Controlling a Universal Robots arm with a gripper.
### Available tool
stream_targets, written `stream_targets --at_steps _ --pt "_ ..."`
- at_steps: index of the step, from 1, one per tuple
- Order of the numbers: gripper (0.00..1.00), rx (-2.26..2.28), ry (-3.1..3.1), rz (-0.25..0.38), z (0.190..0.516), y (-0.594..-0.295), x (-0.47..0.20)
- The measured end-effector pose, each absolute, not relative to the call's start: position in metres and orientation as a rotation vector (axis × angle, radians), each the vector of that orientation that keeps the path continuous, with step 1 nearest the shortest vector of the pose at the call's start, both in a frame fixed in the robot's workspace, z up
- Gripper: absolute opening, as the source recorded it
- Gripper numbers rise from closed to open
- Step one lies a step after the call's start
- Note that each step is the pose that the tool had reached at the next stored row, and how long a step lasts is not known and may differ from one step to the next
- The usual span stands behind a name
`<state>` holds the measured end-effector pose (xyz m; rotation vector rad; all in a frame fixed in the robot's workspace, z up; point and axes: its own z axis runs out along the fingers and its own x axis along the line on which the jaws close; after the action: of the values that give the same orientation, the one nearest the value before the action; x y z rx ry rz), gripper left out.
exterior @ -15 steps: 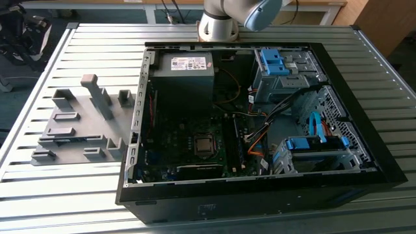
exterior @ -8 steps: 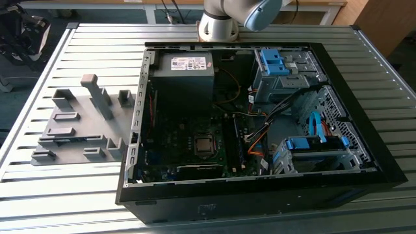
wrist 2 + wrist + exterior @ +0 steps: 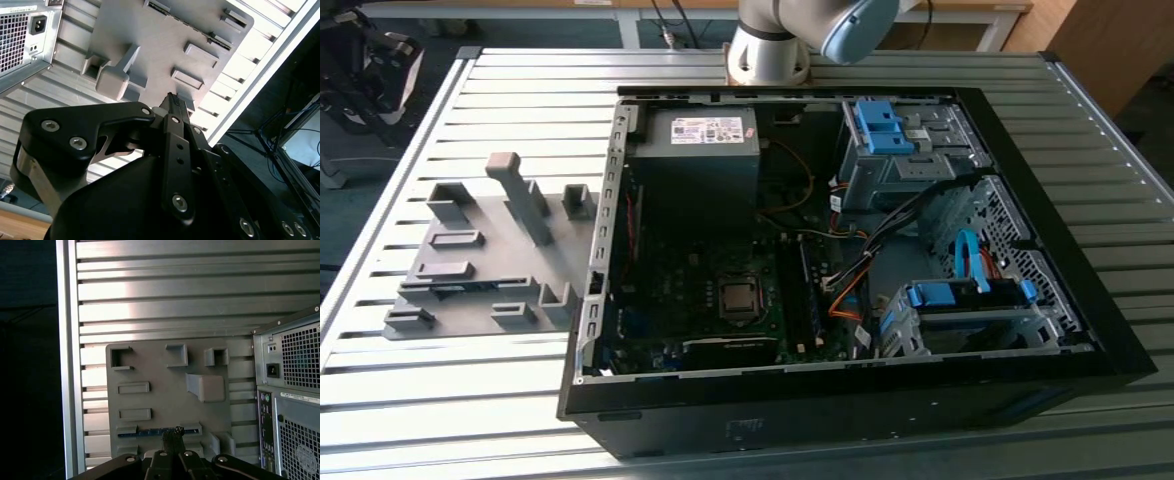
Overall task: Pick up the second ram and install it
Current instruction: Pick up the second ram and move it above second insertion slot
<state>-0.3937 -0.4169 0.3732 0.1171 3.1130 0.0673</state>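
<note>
While the thin green-and-blue memory stick [image 3: 150, 432] lies in the grey plastic holder tray [image 3: 165, 400] on the slatted metal bench [image 3: 165, 290], the jaws hang above, pressed together and empty; pickup and installation remain.

Table [image 3: 520, 90] carries everything. Open computer case [image 3: 1107, 340] lies mid-table, arm base [image 3: 767, 55] just behind it. Holder tray [image 3: 487, 270] lies flat just beside the case, on the exterior view's left. Inside the case: power supply [image 3: 700, 150] in the far corner nearest the tray, drive cages [image 3: 907, 150] along the opposite side, motherboard [image 3: 720, 290] between. Memory stick [image 3: 150, 432] sits in a tray slot.
</note>
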Motion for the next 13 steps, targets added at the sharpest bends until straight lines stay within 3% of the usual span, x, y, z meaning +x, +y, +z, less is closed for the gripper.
stream_targets --at_steps 13 --pt "0.11 -0.08 3.117 0.07 0.373 -0.4172 -0.395"
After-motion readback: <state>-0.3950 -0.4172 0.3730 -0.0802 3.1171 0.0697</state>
